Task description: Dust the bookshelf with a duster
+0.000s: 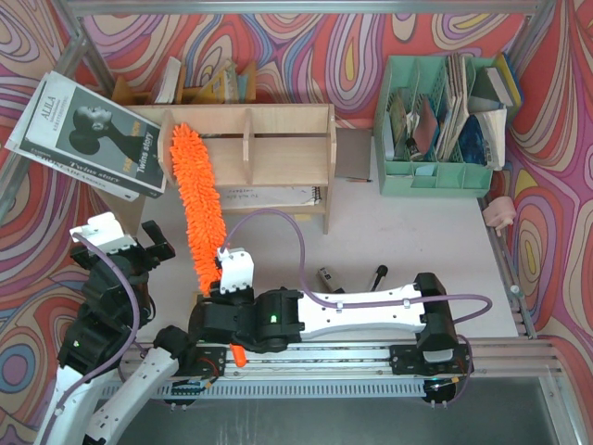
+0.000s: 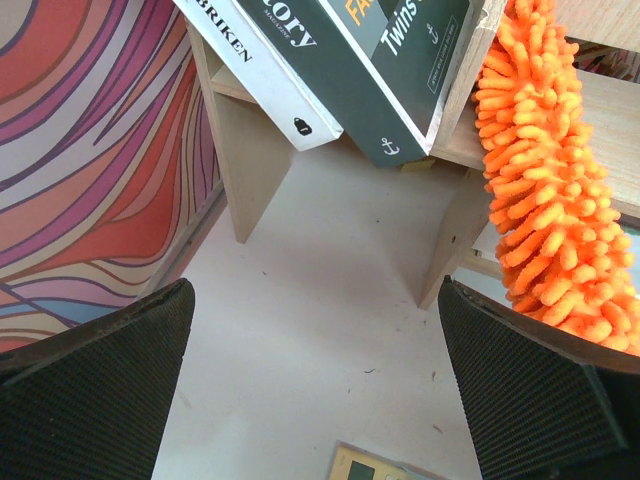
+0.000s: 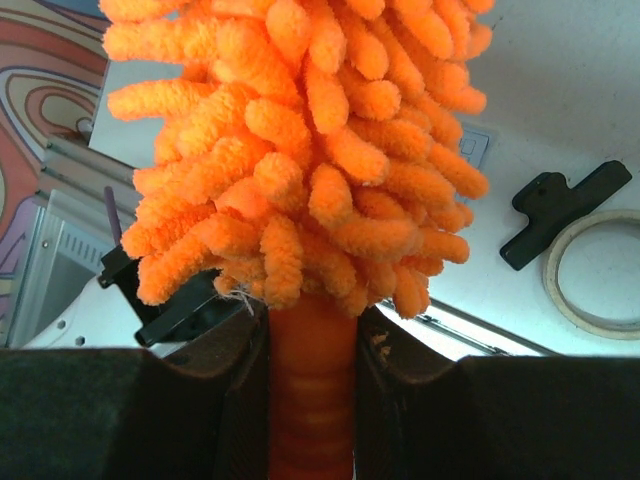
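The right gripper (image 3: 312, 340) is clamped shut on the smooth handle of the duster (image 1: 193, 199), just below where the fluff begins. That low hold leaves the whole fluffy length free to sweep. In the top view the duster runs from the gripper toward 11 o'clock, and its far end lies on the left part of the bookshelf (image 1: 278, 139), beside the left divider. This looks like a wiping stroke under way on the top board. The left gripper (image 1: 148, 246) hangs at 10 o'clock from the right one with its jaws spread wide and nothing between them, probably parked clear of the sweep. Its wrist camera looks at the shelf's left leg, with the fluff at 2 o'clock in that view. Magazines (image 1: 88, 134) lean on the shelf's left end at 10 o'clock, covering that corner. It is hard to tell whether the fibres press on the wood or merely rest there. The jaws hide most of the handle, and the compartments' insides are only partly visible from above.
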